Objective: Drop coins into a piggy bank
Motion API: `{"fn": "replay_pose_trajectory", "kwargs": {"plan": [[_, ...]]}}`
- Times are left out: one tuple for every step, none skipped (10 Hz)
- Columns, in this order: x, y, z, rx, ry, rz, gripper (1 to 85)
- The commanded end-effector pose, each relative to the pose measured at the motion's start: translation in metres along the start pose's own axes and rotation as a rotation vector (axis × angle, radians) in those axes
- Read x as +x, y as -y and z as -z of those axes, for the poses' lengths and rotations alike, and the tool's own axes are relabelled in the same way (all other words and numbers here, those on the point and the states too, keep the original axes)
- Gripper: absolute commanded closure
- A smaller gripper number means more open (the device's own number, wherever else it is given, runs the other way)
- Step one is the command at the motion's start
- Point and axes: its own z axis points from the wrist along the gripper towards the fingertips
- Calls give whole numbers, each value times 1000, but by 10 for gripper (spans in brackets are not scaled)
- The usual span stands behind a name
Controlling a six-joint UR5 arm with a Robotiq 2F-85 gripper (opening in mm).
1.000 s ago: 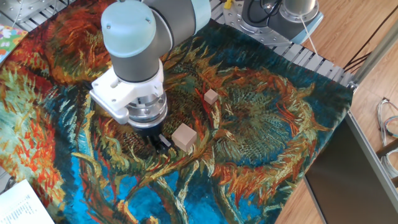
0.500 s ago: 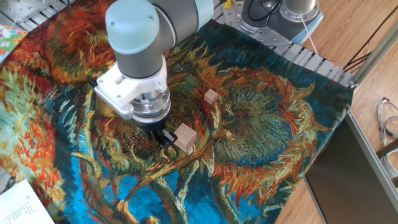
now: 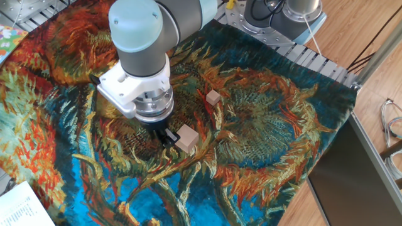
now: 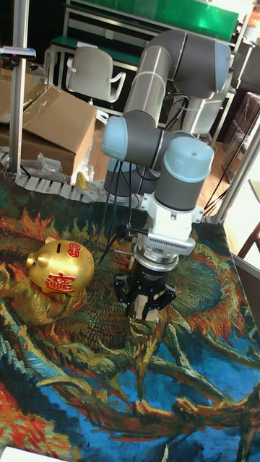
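On the sunflower cloth [image 3: 270,125], gripper [image 3: 167,139] has edged toward the larger wooden cube [image 3: 186,138], jaws apart beside it; gold piggy bank [image 4: 59,265] sits at its 9 o'clock, well apart. Pickup looks imminent.

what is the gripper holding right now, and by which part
Nothing. The black two-finger gripper is low over the cloth, its fingers at the left side of the larger pale wooden cube, but neither view shows a closed hold.
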Motion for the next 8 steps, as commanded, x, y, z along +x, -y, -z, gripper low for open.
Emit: {"fn": "replay_pose_trajectory", "kwargs": {"plan": [[6,-7,-7,-21,-10,-25,467],[9,-8,-9,-19,-17,-26,467],[8,-4,-9,0,-12,-13,470],[5,-2,-9,9,1,-3,470],[3,-3,-9,2,8,0,467],[4,-3,-9,4,5,-5,467],[5,-2,-9,7,2,-6,467],[6,-4,-12,12,-5,-8,467]]}}
